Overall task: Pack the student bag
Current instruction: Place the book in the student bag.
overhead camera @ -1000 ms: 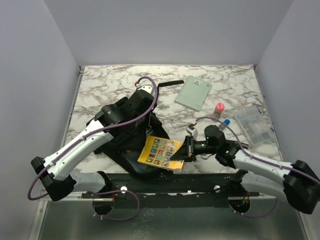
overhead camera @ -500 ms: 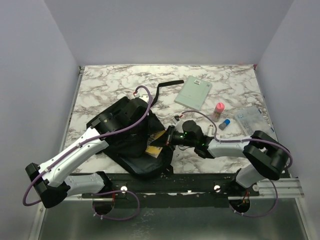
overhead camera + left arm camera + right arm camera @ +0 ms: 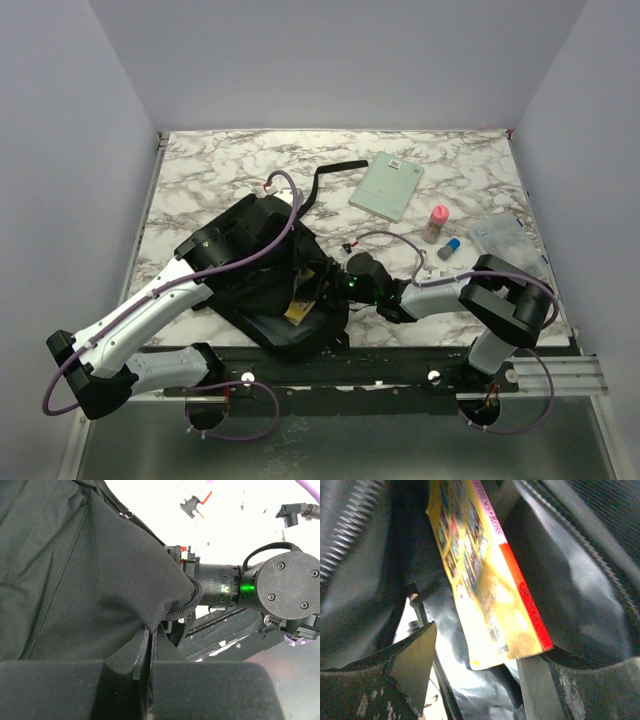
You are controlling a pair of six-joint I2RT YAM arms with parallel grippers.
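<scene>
The student bag [image 3: 250, 290] is a soft black backpack lying at the near middle of the marble table. My left gripper [image 3: 150, 640] is shut on the fabric edge of the student bag [image 3: 75, 580] beside its zipper, holding the mouth up. My right gripper [image 3: 326, 285] reaches into that mouth. In the right wrist view the right gripper [image 3: 476, 647] is open, its jaws wide apart. A yellow picture book [image 3: 485, 580] with a red spine stands tilted inside the bag, its lower corner resting by the right finger. Only a sliver of the book [image 3: 298, 305] shows from above.
A pale green notebook [image 3: 387, 188] lies at the back right. A pink bottle [image 3: 438, 220], a small blue-capped item [image 3: 449, 247] and a clear plastic case [image 3: 500, 240] sit to the right. A black strap [image 3: 335, 170] trails behind the bag.
My right arm carried the yellow book leftward from beside the bag into its mouth, then its jaws opened and let the book go. The left gripper kept its hold on the bag edge.
</scene>
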